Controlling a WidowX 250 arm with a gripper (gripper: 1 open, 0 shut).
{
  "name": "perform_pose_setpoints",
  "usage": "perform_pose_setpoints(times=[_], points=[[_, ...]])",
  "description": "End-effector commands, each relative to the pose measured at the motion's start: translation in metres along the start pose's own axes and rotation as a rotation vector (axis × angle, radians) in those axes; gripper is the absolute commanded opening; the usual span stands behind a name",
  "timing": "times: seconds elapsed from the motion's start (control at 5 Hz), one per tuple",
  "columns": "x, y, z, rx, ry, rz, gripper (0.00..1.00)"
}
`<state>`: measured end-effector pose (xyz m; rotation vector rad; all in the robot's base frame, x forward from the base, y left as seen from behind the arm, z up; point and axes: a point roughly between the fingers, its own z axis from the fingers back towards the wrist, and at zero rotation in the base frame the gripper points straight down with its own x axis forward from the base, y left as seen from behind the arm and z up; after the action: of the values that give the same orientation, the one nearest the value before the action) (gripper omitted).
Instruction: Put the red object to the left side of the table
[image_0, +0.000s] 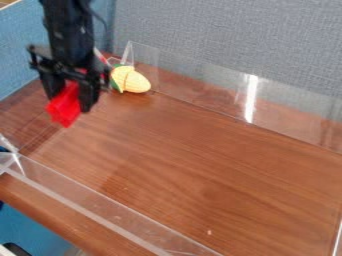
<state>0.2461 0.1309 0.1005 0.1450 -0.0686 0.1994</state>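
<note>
Wood-grain table (214, 150), corn toy (128, 79) beside tool (67, 100), gripping red object (63, 108)

Single view, raised camera near one table (201, 170) corner, looking down diagonally across the wood top, toward blue backdrop (254, 35).

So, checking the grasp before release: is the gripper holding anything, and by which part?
Yes: the gripper holds the bright red plastic bar-shaped block by its upper end; the rest hangs below.
</note>
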Motion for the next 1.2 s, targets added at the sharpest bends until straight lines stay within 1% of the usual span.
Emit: perform_pose_setpoints(times=[0.0,0.2,0.4,0.6,0.8,1.0], points=[[0.005,-0.006,0.011,0.005,-0.050,0.015,0.00],[0.009,0.006,-0.005,0.022,-0.031,0.036,0.00],[0.007,0.010,-0.011,0.031,-0.027,0.048,0.00],[0.005,0.018,-0.015,0.040,-0.012,0.076,0.00],[0.001,0.024,-0.018,0.040,-0.005,0.094,0.00],[0.011,0.033,-0.028,0.030,-0.003,0.074,0.00]])
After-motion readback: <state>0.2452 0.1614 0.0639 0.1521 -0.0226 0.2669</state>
